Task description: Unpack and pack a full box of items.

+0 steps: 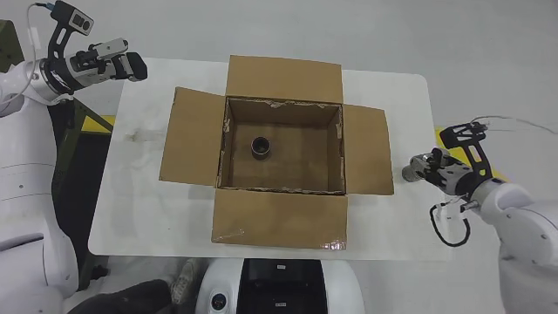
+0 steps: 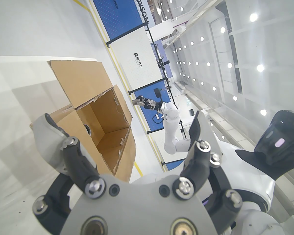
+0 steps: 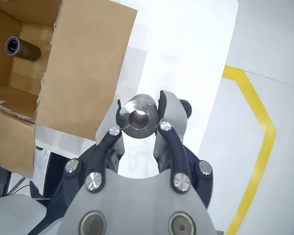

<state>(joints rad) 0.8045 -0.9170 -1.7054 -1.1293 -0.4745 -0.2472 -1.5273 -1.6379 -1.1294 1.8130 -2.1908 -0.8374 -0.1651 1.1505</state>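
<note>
**Ann:** Where is the ring?

**Ben:** The ring (image 3: 138, 121) is in the right gripper (image 3: 140, 106). Two fingers squeeze it on its round sides, and its hole faces back at the wrist.

**Ann:** Is it in the box?

**Ben:** No. The box (image 3: 88, 62) is just beside that hand, with all its flaps open. The hand is over the table (image 1: 403, 96), next to one flap. I can't tell if the ring touches the table.

**Ann:** What will the ring feel like?

**Ben:** I think it is heavy. It looks like thick, shiny metal, so it is hard and smooth. It won't bend or break, but it could slip. Holding the round sides near the middle, like now, seems best. It should go down softly, because it could roll or dent the cardboard.

**Ann:** Is anything in the box?

**Ben:** Yes, a tube (image 1: 261, 146). It stands up on the box floor, well apart from the right hand. It looks like hard metal too. A hand could come from above and pinch it near the top. It is tall and thin, so a bump might tip it over.

**Ann:** And the other hand?

**Ben:** The left gripper (image 1: 131, 63) is spread wide and holds nothing. It is near a table corner, well apart from the box.
</note>
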